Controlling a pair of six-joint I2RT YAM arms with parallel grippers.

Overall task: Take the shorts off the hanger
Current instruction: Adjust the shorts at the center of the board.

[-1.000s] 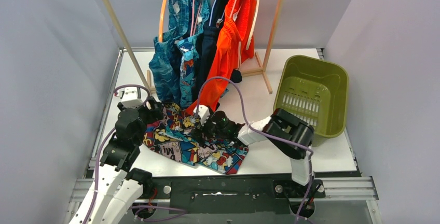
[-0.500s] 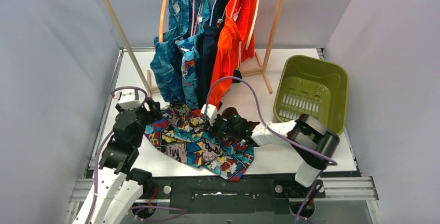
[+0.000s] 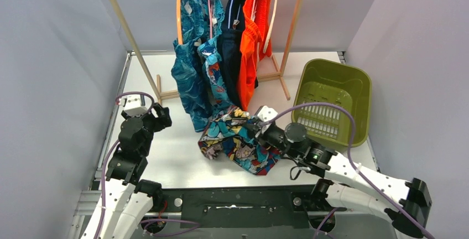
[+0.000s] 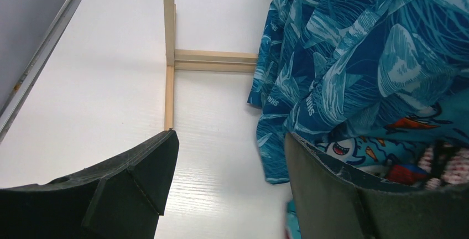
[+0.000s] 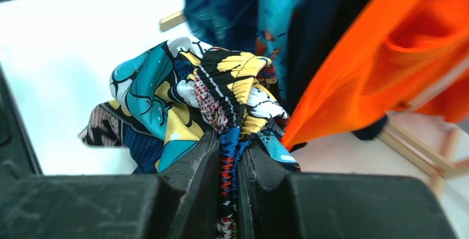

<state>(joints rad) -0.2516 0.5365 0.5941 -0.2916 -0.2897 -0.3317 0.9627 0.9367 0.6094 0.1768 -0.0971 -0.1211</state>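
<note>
Near the left edge of the tabletop [image 3: 166, 164], the left gripper [image 3: 160, 116] hangs with its fingers spread and nothing between them. At the far edge, a wooden rack [image 3: 292, 23] carries four pairs on hangers: the teal leaf-print shorts [image 3: 187, 78], the turquoise cartoon-print shorts [image 3: 213, 65], the navy shorts [image 3: 232, 48] and the orange-red shorts [image 3: 251, 40]. Below them, above mid-table, the multicolour patterned shorts [image 3: 235, 144] hang bunched in the air and off any hanger. The right gripper [image 3: 258, 131] pinches a fold of them tightly. A green basket [image 3: 357, 106] sits at the right edge.
</note>
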